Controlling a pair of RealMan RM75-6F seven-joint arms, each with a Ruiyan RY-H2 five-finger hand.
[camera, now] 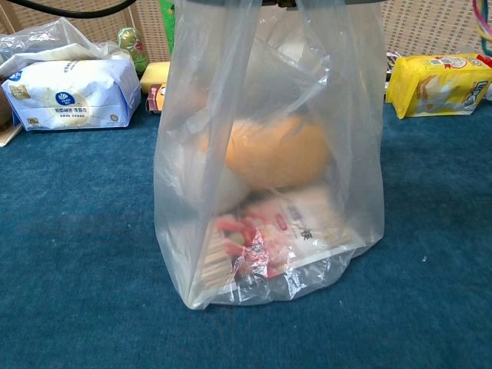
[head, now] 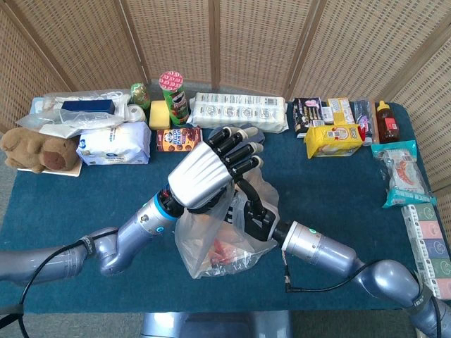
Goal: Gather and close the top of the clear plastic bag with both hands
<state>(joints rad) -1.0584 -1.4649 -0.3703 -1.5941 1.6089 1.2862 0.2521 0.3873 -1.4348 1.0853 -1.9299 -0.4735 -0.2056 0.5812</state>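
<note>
My left hand (head: 204, 176) and right hand (head: 255, 210) pinch the clear plastic bag (camera: 269, 177) top together, keeping its mouth gathered upright.

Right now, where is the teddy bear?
In the head view, the teddy bear lies at the table's far left edge, beside the white tissue pack.

Brightness: both my views are bright and evenly lit, colours clean.
Glare: the silver back of my left hand (head: 199, 177) shines nearly white; soft sheen runs down the folds of the clear plastic bag (camera: 269, 154) under it.
Shadows: faint and soft on the blue tablecloth (head: 70, 204) around the bag's foot.
Focus: head view sharp throughout; chest view slightly soft on the yellow packet (camera: 434, 83) far behind my hands.
</note>
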